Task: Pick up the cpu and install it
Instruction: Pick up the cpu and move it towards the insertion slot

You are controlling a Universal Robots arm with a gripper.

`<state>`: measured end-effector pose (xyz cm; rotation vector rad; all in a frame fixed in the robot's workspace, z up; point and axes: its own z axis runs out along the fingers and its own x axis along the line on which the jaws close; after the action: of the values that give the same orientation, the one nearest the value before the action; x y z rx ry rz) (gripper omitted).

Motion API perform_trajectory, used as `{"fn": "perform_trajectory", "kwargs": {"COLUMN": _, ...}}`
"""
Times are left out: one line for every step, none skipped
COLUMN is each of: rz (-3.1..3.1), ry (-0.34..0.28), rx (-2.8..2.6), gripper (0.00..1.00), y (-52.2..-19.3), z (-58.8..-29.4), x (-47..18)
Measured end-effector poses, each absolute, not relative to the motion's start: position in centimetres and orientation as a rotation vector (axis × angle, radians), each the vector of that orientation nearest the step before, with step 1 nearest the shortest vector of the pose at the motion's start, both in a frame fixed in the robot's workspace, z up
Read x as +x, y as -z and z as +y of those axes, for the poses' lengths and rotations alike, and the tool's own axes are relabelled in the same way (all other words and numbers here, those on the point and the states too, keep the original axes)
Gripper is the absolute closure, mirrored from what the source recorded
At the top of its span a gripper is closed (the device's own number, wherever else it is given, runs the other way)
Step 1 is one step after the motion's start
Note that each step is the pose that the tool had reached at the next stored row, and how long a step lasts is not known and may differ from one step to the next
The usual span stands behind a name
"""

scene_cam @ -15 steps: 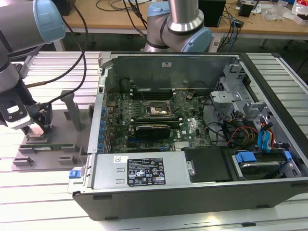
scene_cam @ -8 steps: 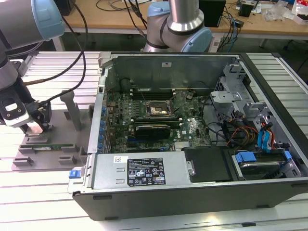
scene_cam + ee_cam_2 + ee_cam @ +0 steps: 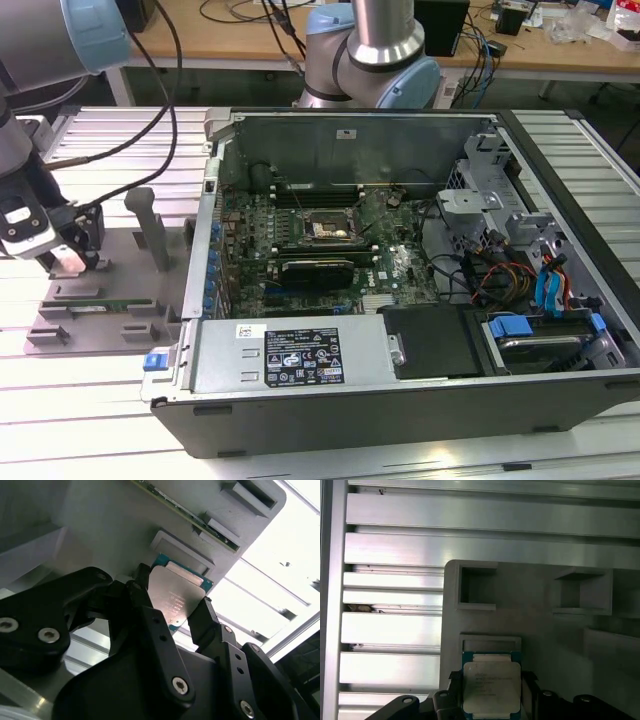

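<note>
Over grey tray [image 3: 530, 625], cpu [image 3: 491, 686] sits between jaws (touching).

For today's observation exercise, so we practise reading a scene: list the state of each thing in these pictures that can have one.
tool, shut on the cpu's opposite edges
cpu, gripped, over the grey holder
memory stick, lying in the holder
computer case, on its side, open
socket, looks empty
</note>
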<state>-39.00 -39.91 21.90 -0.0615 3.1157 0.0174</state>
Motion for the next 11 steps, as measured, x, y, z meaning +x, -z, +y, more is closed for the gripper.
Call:
{"fn": "perform_trajectory", "kwargs": {"rz": 3.116, "ry": -0.018, "rx": -0.061, "gripper": 0.45, "y": -21.96, "z": -39.91, "x": -39.0}}
{"fn": "perform_trajectory", "kwargs": {"rz": 3.116, "ry": -0.018, "rx": -0.061, "gripper": 0.45, "y": -22.02, "z": -39.91, "x": -39.0}}
{"fn": "perform_trajectory", "kwargs": {"rz": 3.116, "ry": -0.017, "rx": -0.062, "gripper": 0.45, "y": -22.12, "z": -39.91, "x": -39.0}}
{"fn": "perform_trajectory", "kwargs": {"rz": 3.116, "ry": -0.018, "rx": -0.061, "gripper": 0.45, "y": -22.18, "z": -39.91, "x": -39.0}}
{"fn": "perform_trajectory", "kwargs": {"rz": 3.116, "ry": -0.018, "rx": -0.061, "gripper": 0.45, "y": -22.21, "z": -39.91, "x": -39.0}}
{"fn": "perform_trajectory", "kwargs": {"rz": 3.116, "ry": -0.018, "rx": -0.061, "gripper": 0.45, "y": -22.33, "z": -39.91, "x": -39.0}}
{"fn": "perform_trajectory", "kwargs": {"rz": 3.116, "ry": -0.018, "rx": -0.062, "gripper": 0.45, "y": -22.4, "z": -39.91, "x": -39.0}}
{"fn": "perform_trajectory", "kwargs": {"rz": 3.116, "ry": -0.018, "rx": -0.062, "gripper": 0.45, "y": -22.46, "z": -39.91, "x": -39.0}}
{"fn": "perform_trajectory", "kwargs": {"rz": 3.116, "ry": -0.018, "rx": -0.061, "gripper": 0.45, "y": -22.56, "z": -39.91, "x": -39.0}}
{"fn": "perform_trajectory", "kwargs": {"rz": 3.116, "ry": -0.017, "rx": -0.061, "gripper": 0.45, "y": -22.68, "z": -39.91, "x": -39.0}}
{"fn": "perform_trajectory", "kwargs": {"rz": 3.116, "ry": -0.017, "rx": -0.061, "gripper": 0.45, "y": -22.84, "z": -39.91, "x": -39.0}}
